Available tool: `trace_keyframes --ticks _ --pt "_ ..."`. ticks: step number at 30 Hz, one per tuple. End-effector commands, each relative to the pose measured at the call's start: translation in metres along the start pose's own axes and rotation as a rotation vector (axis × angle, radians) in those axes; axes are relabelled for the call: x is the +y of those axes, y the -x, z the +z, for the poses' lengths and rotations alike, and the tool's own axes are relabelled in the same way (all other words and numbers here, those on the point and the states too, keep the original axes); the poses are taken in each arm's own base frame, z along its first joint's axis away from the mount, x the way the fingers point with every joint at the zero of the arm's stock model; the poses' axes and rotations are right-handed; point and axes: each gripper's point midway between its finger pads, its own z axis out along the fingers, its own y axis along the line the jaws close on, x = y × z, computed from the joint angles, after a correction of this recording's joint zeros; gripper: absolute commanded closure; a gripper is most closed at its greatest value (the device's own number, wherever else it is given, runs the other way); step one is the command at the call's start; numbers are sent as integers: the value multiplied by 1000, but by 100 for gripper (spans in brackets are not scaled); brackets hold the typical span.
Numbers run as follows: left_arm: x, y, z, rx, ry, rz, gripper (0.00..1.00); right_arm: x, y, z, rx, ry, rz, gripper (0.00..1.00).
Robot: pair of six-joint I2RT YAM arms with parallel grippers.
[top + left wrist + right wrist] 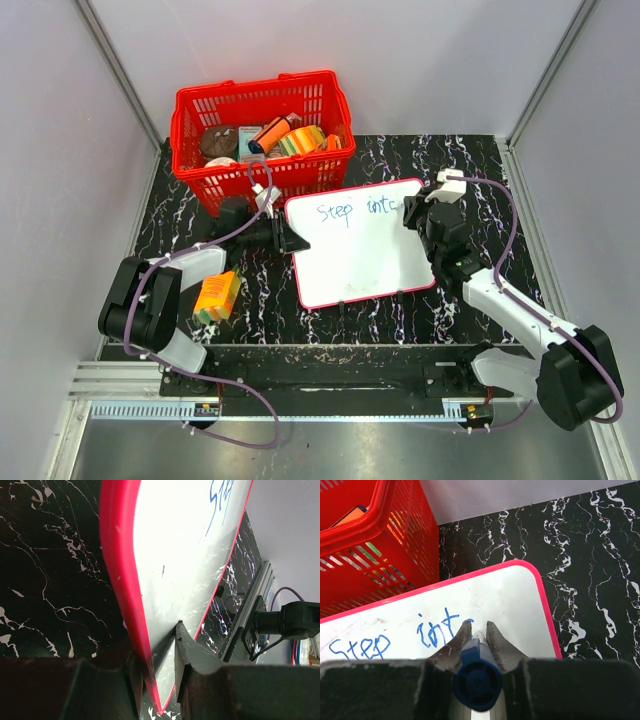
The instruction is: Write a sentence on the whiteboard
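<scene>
Your blue marker [476, 680] sat clamped in the right claw [475, 629], at the sentence [434, 634]. The left claw [160, 655] pinched the whiteboard [170, 555] by its frame, beside the basket [200, 110]. I judged the board stiff, light and slippery, best gripped by the frame.

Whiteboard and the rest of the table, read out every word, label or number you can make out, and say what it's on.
"Step": blue handwriting on the whiteboard.
"int": same line, unfinished, at the tip of the blue marker.
Packages in the red basket: labels too small to read.
</scene>
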Motion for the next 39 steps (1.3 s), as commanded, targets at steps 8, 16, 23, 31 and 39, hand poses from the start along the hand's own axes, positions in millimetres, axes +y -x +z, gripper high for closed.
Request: trace_keyframes --ticks 8,16,23,31,39 --pt "47 -25 7 56 203 103 100 5 32 10 -81 -22 26 100" --pt "46 -24 7 54 202 104 100 8 35 13 -87 -14 34 100" --pt "46 -24 7 57 204 104 100 13 38 10 -92 16 42 100" --pt "46 -25 7 59 203 103 100 19 65 -18 -153 78 62 100" --pt "46 -24 7 55 205 105 100 31 59 -23 -111 143 61 100"
